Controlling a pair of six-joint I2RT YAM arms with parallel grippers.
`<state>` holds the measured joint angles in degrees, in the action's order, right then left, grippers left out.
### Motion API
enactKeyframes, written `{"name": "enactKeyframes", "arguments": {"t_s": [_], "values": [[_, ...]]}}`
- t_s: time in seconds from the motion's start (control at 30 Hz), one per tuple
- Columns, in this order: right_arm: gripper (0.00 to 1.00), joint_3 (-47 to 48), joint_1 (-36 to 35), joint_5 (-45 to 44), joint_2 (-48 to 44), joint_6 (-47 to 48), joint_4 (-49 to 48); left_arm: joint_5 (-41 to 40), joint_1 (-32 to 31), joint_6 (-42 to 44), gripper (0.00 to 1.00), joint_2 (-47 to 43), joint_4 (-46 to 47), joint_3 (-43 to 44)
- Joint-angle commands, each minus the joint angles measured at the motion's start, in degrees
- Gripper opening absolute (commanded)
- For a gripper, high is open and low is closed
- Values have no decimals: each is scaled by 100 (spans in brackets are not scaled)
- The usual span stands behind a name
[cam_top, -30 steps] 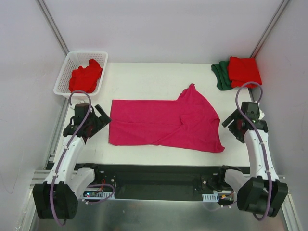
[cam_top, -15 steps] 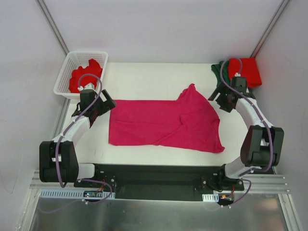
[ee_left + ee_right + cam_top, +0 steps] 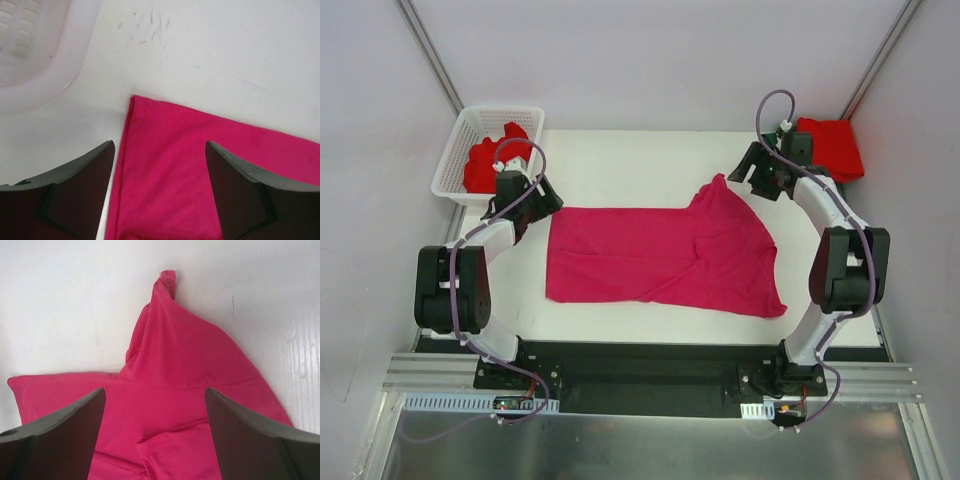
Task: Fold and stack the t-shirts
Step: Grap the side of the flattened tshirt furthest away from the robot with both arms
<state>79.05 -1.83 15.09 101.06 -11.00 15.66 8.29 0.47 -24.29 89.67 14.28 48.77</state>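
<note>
A magenta-pink t-shirt [image 3: 660, 255] lies spread across the middle of the table, with one part peaking toward the back [image 3: 720, 182]. My left gripper [image 3: 542, 200] hovers open at its far-left corner. In the left wrist view the hemmed corner [image 3: 200, 165] lies between the fingers of the left gripper [image 3: 160, 190], nothing pinched. My right gripper [image 3: 752, 172] is open beside the peak. In the right wrist view, the right gripper [image 3: 155, 435] frames the shirt's pointed fold [image 3: 175, 365]. A red t-shirt [image 3: 485, 165] is bunched in the basket. A folded red t-shirt [image 3: 835, 148] lies back right.
The white lattice basket [image 3: 460, 140] stands at the back left corner, close to my left gripper; its rim [image 3: 35, 55] shows in the left wrist view. Bare white table lies behind the shirt. Frame posts rise at both back corners.
Both arms have reached away from the near sides of the table to the shirt's far edge: the left to the far-left corner, the right to the peaked fold.
</note>
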Motion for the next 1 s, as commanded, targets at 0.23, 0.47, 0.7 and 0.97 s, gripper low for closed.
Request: {"name": "enactKeyframes", "arguments": {"t_s": [0.23,0.47,0.7,0.97], "values": [[83,998,-2,767,1197,389,-28,172,23,285,65,437,224,404],[83,1727,7,986,1926,503,402,287,23,259,66,482,171,440],[83,2324,24,1022,2489,512,587,339,23,267,66,376,119,431],[83,2993,51,1031,3112,617,921,410,-3,223,65,323,110,431]]}}
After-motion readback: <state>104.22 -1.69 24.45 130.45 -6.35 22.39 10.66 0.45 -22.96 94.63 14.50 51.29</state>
